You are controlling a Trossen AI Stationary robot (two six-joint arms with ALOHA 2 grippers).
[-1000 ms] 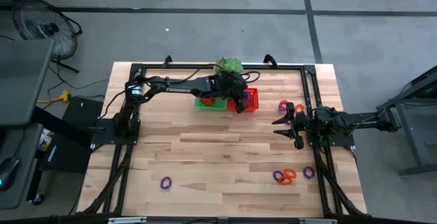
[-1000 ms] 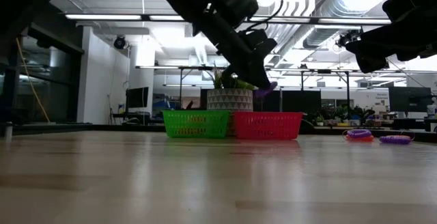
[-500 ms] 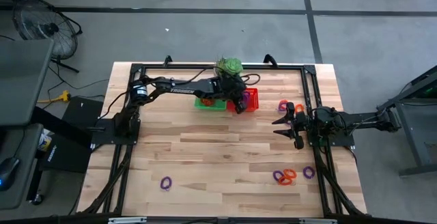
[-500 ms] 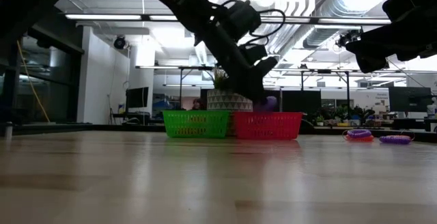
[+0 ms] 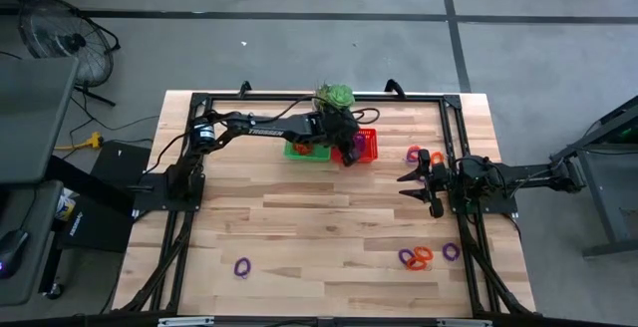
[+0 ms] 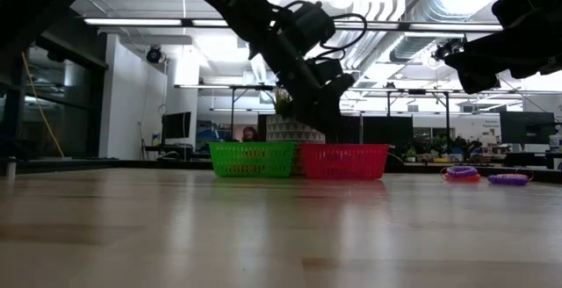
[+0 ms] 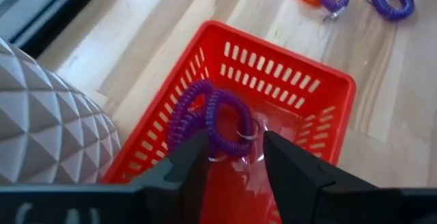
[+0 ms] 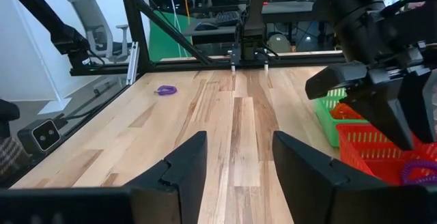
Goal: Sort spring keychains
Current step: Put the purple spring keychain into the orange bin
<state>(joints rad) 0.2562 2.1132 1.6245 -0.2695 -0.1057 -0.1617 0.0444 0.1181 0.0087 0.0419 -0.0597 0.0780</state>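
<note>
Though between open jaws, purple keychain (image 7: pixel 220 123) in red basket (image 7: pixel 287 87)

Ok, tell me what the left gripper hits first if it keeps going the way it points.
Probably the purple keychains lying in the red basket: the left gripper, open, points down into it. Depth is hard to judge.

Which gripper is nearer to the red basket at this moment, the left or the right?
The left. The left gripper hangs right over the red basket, open above the purple keychains lying inside. The right gripper waits open near the table's right side, well apart from it.
</note>
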